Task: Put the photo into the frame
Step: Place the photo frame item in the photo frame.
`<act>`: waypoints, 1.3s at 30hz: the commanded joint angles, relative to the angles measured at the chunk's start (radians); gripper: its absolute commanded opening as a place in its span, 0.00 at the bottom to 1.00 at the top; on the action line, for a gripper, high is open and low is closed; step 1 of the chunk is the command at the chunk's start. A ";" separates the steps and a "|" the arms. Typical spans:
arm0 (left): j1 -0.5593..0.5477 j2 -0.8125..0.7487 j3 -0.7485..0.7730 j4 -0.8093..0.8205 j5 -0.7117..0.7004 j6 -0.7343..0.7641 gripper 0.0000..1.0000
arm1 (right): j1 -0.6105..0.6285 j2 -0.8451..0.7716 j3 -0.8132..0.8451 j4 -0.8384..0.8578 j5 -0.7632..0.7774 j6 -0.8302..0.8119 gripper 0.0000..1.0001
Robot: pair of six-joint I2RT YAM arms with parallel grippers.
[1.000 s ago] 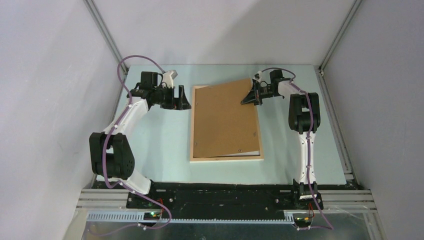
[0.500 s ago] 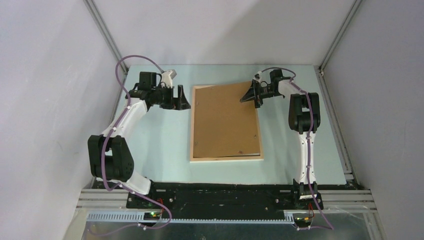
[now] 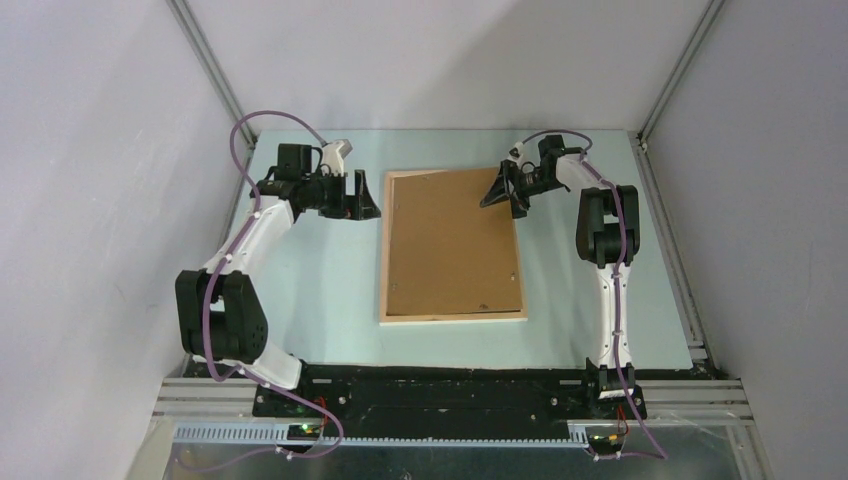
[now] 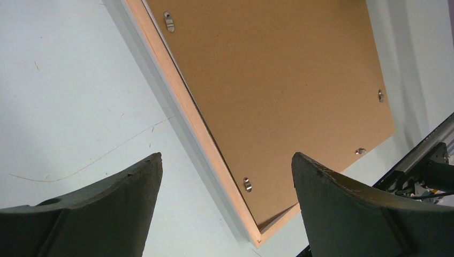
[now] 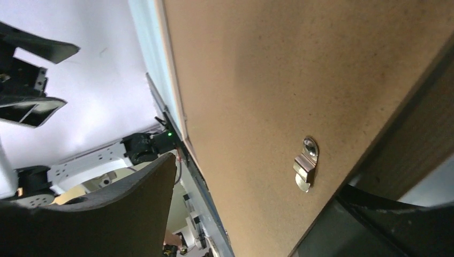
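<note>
Frame [image 3: 450, 317] | face-down mid-desk [image 3: 330, 290], backing board [image 3: 450, 240] not fully seated | rigid, pane likely fragile; grip wooden edges | left pincer [image 3: 368, 197], right pincer [image 3: 503, 200] spread, empty

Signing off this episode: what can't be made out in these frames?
- Photo: every view, hidden if present; the backing board covers the frame opening.
- Pane and front: all views, the frame lies face down.
- Clips: top external, too small to tell whether they lock the board.
</note>
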 commanded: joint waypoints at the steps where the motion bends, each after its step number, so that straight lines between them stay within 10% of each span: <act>1: 0.009 -0.016 -0.005 0.011 0.035 0.007 0.95 | 0.013 -0.049 0.051 -0.064 0.099 -0.048 0.76; 39: 0.012 0.000 -0.020 0.010 0.041 0.010 0.95 | 0.104 -0.066 0.070 -0.070 0.292 -0.074 0.78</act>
